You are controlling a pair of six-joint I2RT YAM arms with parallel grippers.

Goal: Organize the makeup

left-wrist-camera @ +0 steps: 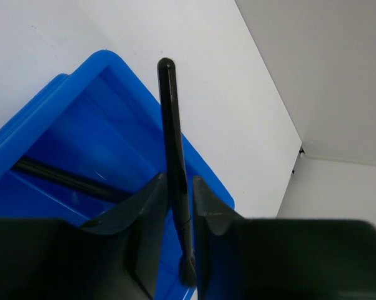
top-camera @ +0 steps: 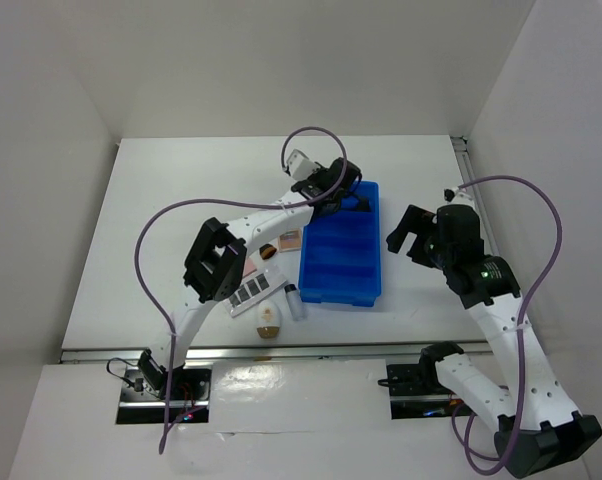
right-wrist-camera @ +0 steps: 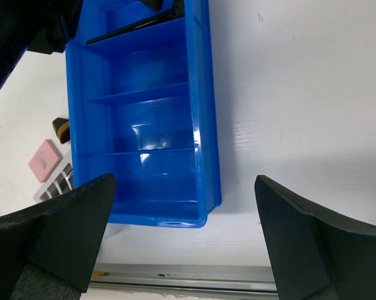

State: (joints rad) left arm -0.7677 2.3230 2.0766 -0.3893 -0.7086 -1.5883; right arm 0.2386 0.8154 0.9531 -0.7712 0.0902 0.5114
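Black slim tool (left-wrist-camera: 173, 144) is gripped between the fingers (left-wrist-camera: 152, 206) of the left hand (left-wrist-camera: 178, 182), which is closed on it near one end. The rest of its length is seen projecting over the far end compartment of the blue tray (right-wrist-camera: 208, 94). A second black tool (right-wrist-camera: 135, 25) is noted lying aslant on the floor of that same compartment. Four compartments are counted in the right wrist view.

The remaining makeup is recorded on the table (right-wrist-camera: 300, 94), left of the tray:
- pink compact (top-camera: 291, 238) and brown compact (top-camera: 269, 250), side by side
- white strip palette (top-camera: 253, 290), nearer the arm bases
- white-tan oval (top-camera: 268, 321), nearest the table's front edge
- small white tube (top-camera: 295, 301), just beside the tray's near left corner

Right hand (right-wrist-camera: 185, 184) is held wide open above the table, just right of the tray, with nothing gripped.

The held tool's lower tip is lost in shadow between the fingers. From above, the held tool cannot be made out. The palette is cut off by a finger in the right wrist view.
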